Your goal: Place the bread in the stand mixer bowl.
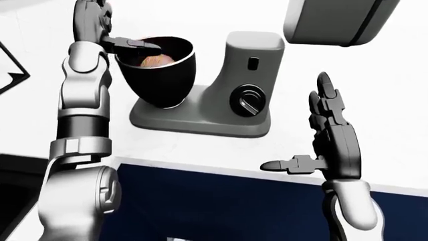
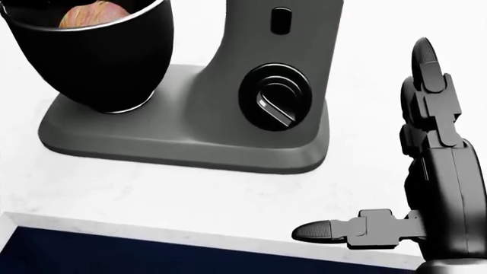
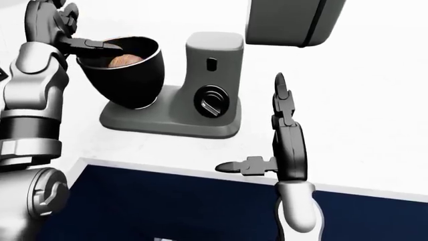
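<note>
A grey stand mixer stands on the white counter, its black bowl on the left of its base. The brown bread lies inside the bowl; it also shows in the head view. My left hand is open at the bowl's left rim, one finger reaching over the opening above the bread, not holding it. My right hand is open and empty, fingers upright and thumb pointing left, to the right of the mixer near the counter's edge.
The white counter ends in an edge with dark blue cabinet fronts below. A grey appliance hangs at the top right of the left-eye view. A dark shape sits at the far left edge.
</note>
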